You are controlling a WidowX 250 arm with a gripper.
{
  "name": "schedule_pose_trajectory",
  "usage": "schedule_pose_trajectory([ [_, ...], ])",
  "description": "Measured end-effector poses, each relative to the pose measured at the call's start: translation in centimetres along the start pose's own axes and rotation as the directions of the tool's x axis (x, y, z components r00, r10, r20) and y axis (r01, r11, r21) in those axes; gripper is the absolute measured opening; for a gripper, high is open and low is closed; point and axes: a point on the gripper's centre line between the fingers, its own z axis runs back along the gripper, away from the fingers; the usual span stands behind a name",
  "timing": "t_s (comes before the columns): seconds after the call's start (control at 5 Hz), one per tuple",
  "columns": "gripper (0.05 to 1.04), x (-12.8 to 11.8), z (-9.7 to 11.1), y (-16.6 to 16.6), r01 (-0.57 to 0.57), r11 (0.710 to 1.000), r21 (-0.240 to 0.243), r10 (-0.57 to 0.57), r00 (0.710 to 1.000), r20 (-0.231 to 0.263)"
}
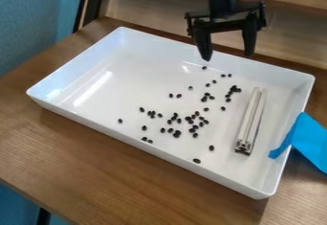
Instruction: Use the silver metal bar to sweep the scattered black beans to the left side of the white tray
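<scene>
Gripper (pixel 227 55) over far side of white tray (pixel 140 61), one o'clock from its centre; fingers well apart, nothing between. Dark beans (pixel 177 134) scattered inside tray, thickest round middle, strays toward nine and six o'clock. Slim pale bar (pixel 247 123) lies at three o'clock, blue tape (pixel 306 135) across rim at four. Risks, as judged: low descent could knock rim; sideways sweep could scatter loose beans; off-centre closing could twist bar or flick small beans away.
</scene>
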Motion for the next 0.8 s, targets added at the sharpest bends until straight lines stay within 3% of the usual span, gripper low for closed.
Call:
schedule_pose_trajectory([
  [0.2, 1.000, -0.3, -1.7, 0.5, -0.014, 1.000, 0.016, 0.014, 0.999, -0.037],
  [0.8, 1.000, -0.8, -3.8, 0.5, -0.038, 0.999, 0.035, 0.038, 0.999, -0.004],
])
